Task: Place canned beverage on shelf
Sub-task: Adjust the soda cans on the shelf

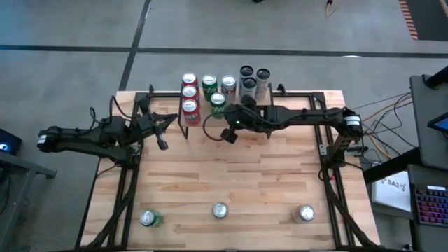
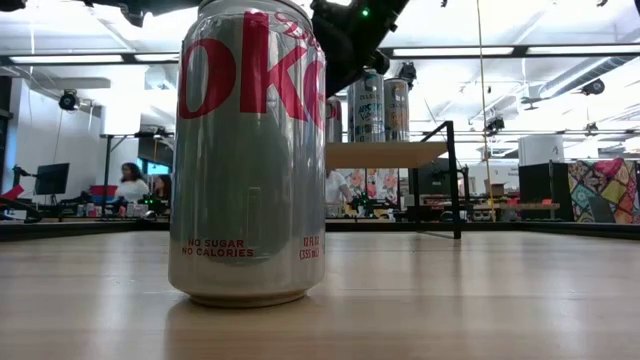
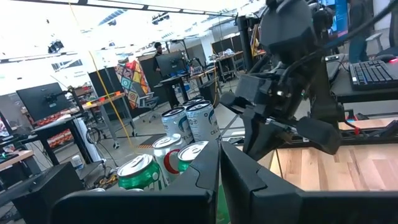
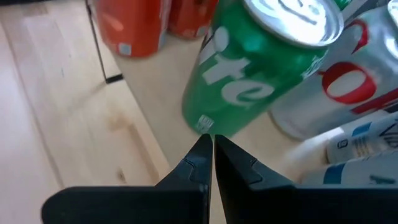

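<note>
The shelf (image 1: 199, 122) stands at the table's far middle and carries red, green, silver and tall cans. A green can (image 4: 261, 68) stands upright on the shelf board (image 4: 149, 106), with red cans (image 4: 134, 28) beyond it. My right gripper (image 4: 212, 140) is shut and slants down over the shelf (image 1: 225, 119), its tips at the foot of that green can (image 1: 218, 101). My left gripper (image 1: 162, 140) is shut and hangs above the table's left part, holding nothing. Three more cans stand along the near edge, among them a silver cola can (image 2: 250, 150). My right gripper's shut fingertips (image 4: 202, 149) stand right at the lower side of the green can (image 4: 205, 124), slanting down at it from the table's right. Whether they touch the can I cannot tell. The can stands upright on the shelf board.
Near the front edge stand a green can (image 1: 148, 218), the silver cola can (image 1: 220, 210) and another silver can (image 1: 305, 213). Tall cans (image 1: 253, 77) crowd the shelf's far right. Bare wood lies between the shelf and the front cans. A person (image 2: 130, 185) sits in the room beyond.
</note>
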Available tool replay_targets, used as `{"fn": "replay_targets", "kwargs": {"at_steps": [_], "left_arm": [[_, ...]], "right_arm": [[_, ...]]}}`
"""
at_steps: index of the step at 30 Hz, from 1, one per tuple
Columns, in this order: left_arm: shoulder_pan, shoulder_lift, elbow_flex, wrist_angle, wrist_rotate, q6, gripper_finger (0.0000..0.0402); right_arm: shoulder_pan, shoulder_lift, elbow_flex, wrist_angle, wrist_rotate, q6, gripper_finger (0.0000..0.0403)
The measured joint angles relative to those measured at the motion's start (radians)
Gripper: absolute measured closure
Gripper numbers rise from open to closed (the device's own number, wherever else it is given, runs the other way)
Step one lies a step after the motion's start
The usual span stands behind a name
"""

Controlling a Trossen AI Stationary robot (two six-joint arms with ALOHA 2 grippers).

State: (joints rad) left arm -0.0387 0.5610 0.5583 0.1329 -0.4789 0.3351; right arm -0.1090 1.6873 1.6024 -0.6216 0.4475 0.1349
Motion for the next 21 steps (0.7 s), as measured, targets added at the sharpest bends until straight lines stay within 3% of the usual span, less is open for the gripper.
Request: {"fn": "replay_targets", "kwargs": {"at_steps": [21], "left_arm": [[0.000, 0.000, 0.000, 0.001, 0.000, 0.000, 0.0402]], "right_arm": [[-0.050, 0.037, 0.000, 0.023, 0.070, -0.038, 0.0394]]}}
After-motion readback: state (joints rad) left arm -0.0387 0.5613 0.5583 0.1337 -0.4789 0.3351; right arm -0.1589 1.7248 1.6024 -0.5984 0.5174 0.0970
